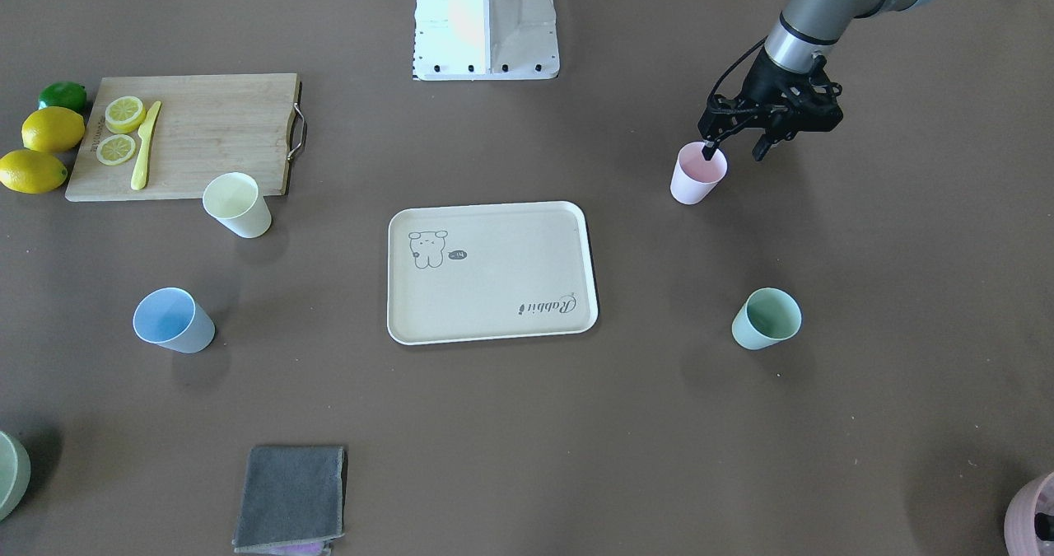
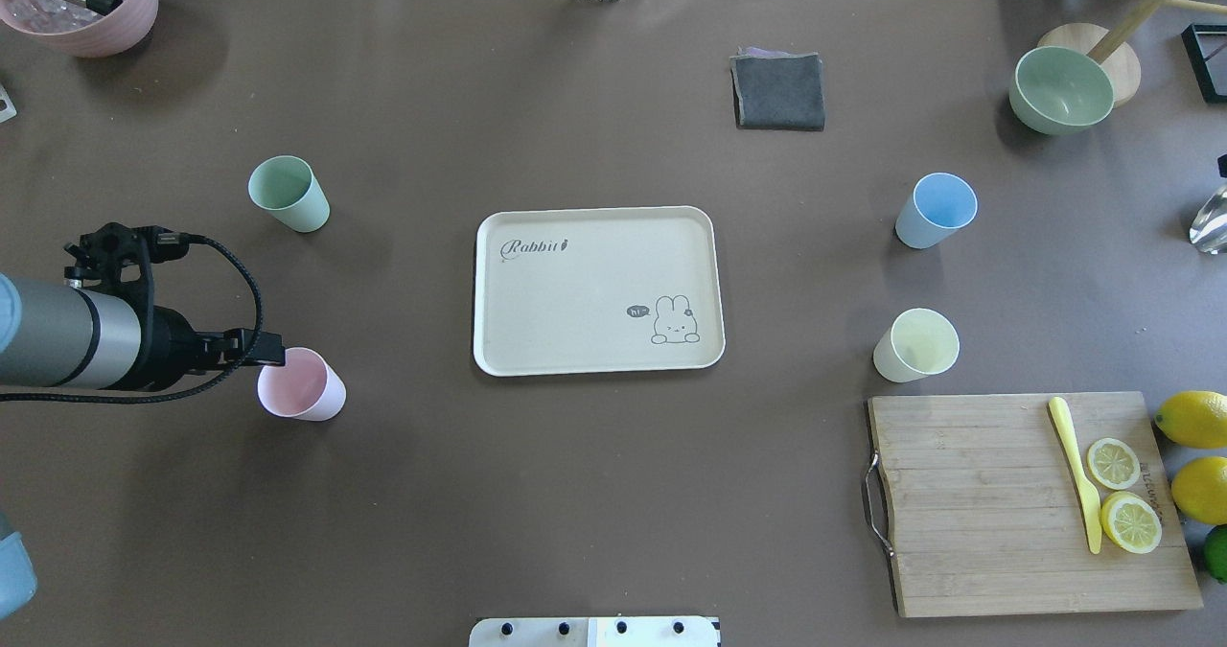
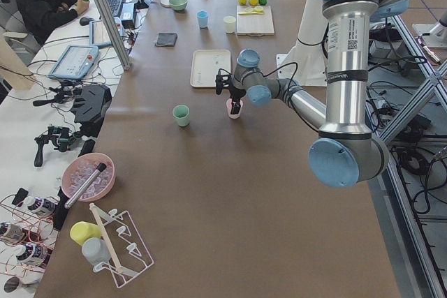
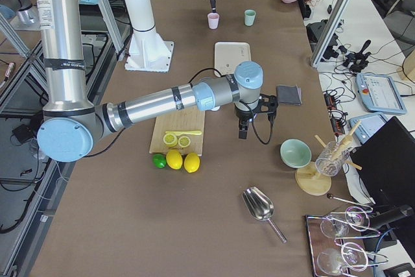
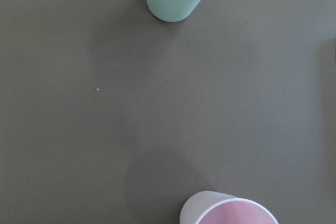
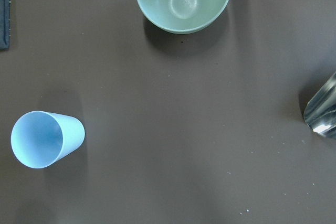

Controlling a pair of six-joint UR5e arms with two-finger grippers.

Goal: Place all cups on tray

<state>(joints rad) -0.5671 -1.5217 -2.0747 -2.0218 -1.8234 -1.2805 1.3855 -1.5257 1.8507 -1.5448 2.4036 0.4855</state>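
The cream tray (image 1: 502, 280) lies at the table's middle with nothing on it. All four cups stand on the table around it. My left gripper (image 1: 734, 154) is open at the pink cup (image 1: 697, 175), one finger inside its rim and the other outside. The mint green cup (image 1: 766, 319) stands further out on the same side. The pale yellow cup (image 1: 237, 203) and the light blue cup (image 1: 173, 320) stand on the other side. My right gripper (image 4: 243, 133) shows in the exterior right view, and it is open. Its wrist view shows the blue cup (image 6: 46, 138) below.
A wooden cutting board (image 1: 185, 136) with lemon slices and a yellow knife lies beside the yellow cup, with lemons (image 1: 52, 129) next to it. A grey cloth (image 1: 290, 498), a pale green bowl (image 2: 1061, 89), a mauve pot (image 2: 81, 0) and a metal scoop (image 6: 323, 111) sit near the edges.
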